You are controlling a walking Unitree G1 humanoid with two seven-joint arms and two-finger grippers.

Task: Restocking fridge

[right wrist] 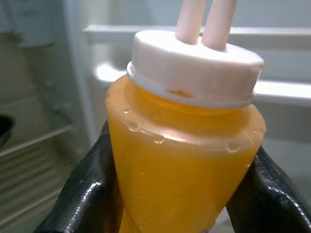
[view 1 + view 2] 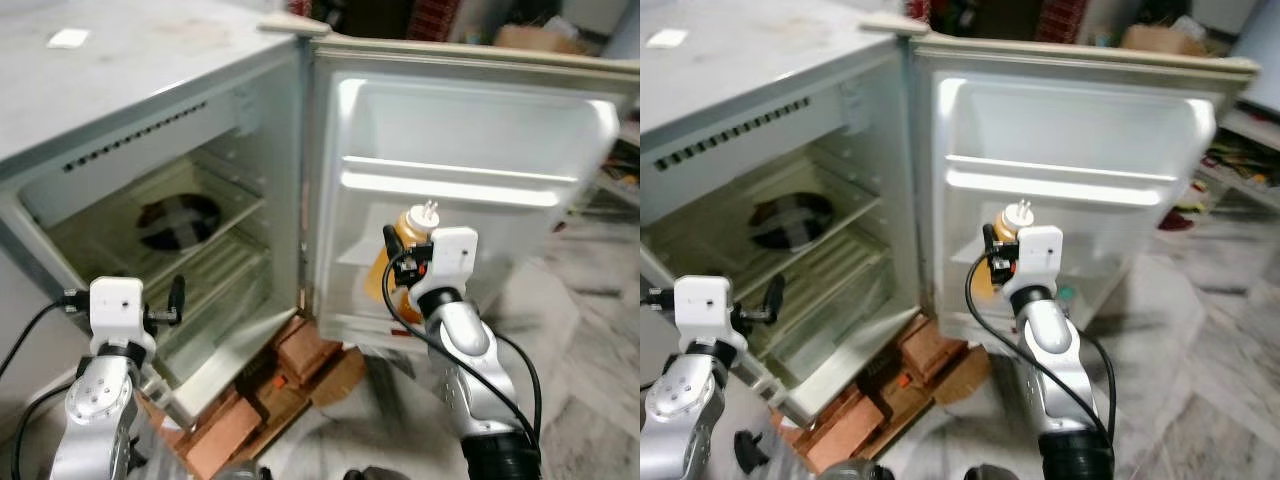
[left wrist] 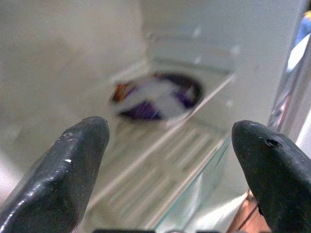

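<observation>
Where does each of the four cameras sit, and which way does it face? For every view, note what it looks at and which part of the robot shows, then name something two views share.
Left eye view: on the head, looking down into the open fridge; both arms show.
Right eye view: same head, same scene.
Left wrist view: along the open left end effector toward a dark plate on a shelf.
Right wrist view: along the right end effector, shut on an orange bottle, facing the fridge door.
Shared: bottle, in eye and right wrist views.

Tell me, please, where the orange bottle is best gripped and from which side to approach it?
Grip the orange bottle on its wide body below the white cap, fingers on opposite sides, coming in level. It stands upright and narrows toward the cap, as the right gripper holds it.
</observation>
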